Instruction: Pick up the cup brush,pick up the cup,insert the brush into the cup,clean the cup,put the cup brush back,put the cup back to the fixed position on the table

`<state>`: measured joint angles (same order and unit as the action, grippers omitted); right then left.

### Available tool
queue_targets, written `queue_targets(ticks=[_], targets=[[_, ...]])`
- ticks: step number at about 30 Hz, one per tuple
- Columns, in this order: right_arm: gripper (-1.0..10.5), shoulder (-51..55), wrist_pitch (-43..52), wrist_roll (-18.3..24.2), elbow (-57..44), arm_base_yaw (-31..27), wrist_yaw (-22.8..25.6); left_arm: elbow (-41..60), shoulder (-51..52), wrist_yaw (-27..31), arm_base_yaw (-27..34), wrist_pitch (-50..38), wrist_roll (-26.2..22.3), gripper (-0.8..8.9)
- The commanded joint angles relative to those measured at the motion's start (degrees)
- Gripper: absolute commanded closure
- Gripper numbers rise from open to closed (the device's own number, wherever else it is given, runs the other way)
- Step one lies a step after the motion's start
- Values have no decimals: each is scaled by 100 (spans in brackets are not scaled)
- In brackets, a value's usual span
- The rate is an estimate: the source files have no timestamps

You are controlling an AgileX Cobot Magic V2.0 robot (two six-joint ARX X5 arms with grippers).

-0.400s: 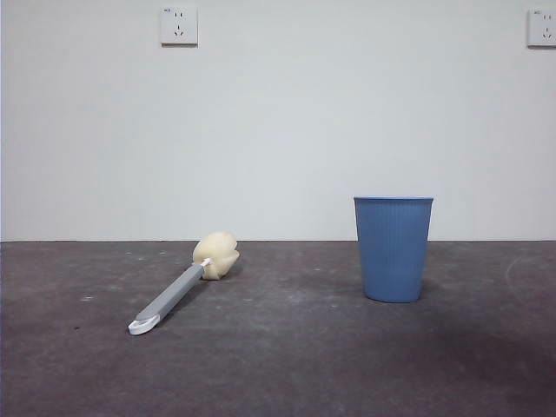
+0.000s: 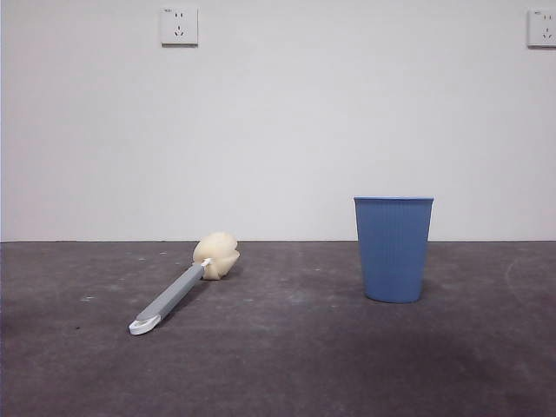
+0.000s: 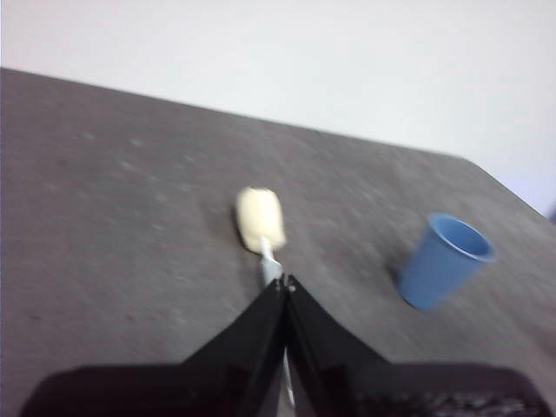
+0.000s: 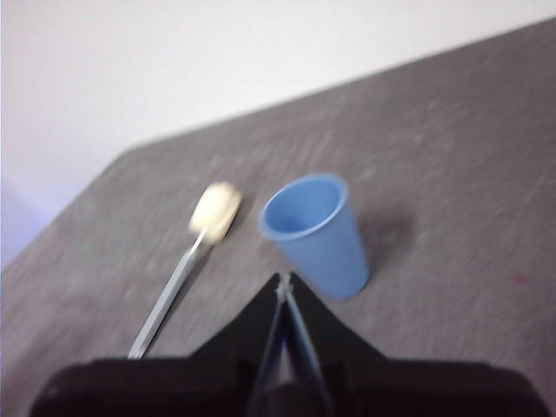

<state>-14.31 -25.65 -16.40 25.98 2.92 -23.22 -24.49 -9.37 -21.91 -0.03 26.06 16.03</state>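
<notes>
Cup brush: the cup brush (image 2: 178, 291) lies flat on the table (image 2: 287, 365), sponge head toward the wall, white looped tip toward the camera; nothing grips it
Cup: the cup (image 2: 393, 248) stands upright and empty, mouth up, well apart from the brush
Left gripper: the left gripper (image 3: 285, 287) is held up well short of the brush with its jaws pressed together at the tips, holding nothing
Right gripper: the right gripper (image 4: 283, 285) is held up well short of the cup, jaws likewise closed on nothing
Step in hand: judged as the very start, both pickups not yet done
Risk, brush: jaws brought down closed would push the slim handle aside or roll it; they must part first and straddle it
Risk, cup: a light ribbed tumbler may tip or skid if a jaw strikes its rim off-centre
Risk, blur: both wrist views are smeared, so fine alignment cannot be judged
</notes>
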Motion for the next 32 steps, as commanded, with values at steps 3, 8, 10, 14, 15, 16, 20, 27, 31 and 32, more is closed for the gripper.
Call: queue_targets(ticks=[3,8,10,14,15,16,20,27,31,32], targets=[[958,-715,-1320,1025,1047,76,-549,-730,-549,-710,11,782,-664,820],[958,-1320,-2658,1757,1897,175,-555,-1342,-994,-1191,11,1705,-1167,820],[958,-1508,-3178,1987,2164,210,-553,-1563,-1143,-1307,9,2135,-1419,820],[958,-1727,-3947,2345,2465,249,-557,-1869,-1318,-1379,4,2905,-1818,820],[958,-1749,-4076,2420,2487,251,-551,-1912,-1344,-1384,4,3047,-1899,820],[957,-1757,-4144,2452,2490,251,-535,-1941,-1349,-1377,0,3150,-1928,821],[937,-1757,-4127,2485,2490,251,-527,-1945,-1349,-1377,2,3209,-1926,811],[387,-1757,-3950,2323,2490,251,-525,-1945,-1351,-1141,2,3193,-1858,251],[301,-1757,-3945,2267,2490,251,-527,-1947,-1351,-1143,2,3185,-1858,243],[300,-1757,-3945,2267,2490,251,-527,-1947,-1357,-1145,2,3182,-1860,243]])
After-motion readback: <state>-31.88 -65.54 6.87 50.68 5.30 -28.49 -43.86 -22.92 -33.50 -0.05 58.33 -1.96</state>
